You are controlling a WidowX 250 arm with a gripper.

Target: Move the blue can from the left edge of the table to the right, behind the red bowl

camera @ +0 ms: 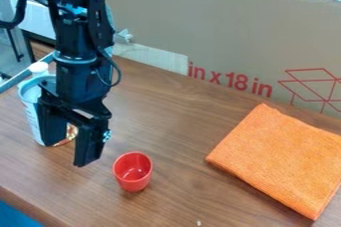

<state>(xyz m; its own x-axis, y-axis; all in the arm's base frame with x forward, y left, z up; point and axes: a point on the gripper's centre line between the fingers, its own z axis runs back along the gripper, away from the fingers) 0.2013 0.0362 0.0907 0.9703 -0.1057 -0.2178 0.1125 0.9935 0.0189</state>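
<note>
Well, from where I stand, the black gripper (67,154) has its two fingers spread, with a plain gap between them, and they close on no object. It hangs over the wooden table (166,106) on the left side of the view, its fingertips pointing down. Nearest to them on the open side is the red cup (132,171), upright on the wood, just beside the gripper and a little nearer to me; it isn't touching the fingers, and I can look down past its rim to the inside.

Close behind the fingers I see a pale container (31,104), partly hidden by the gripper, with a white cap (39,67) showing at its top. A shiny, coppery patch peeks out between the fingers, too covered for me to name. Above all that, the black arm (75,56) comes down from the upper left, a thin dark cable looping out at its side.

Farther out, well apart from the cup, an orange cloth (279,159) lies flat and folded on the right of the table. Behind everything, a big cardboard panel (226,32) stands along the far edge, with red print on it. Something blue shows at the bottom left corner.
</note>
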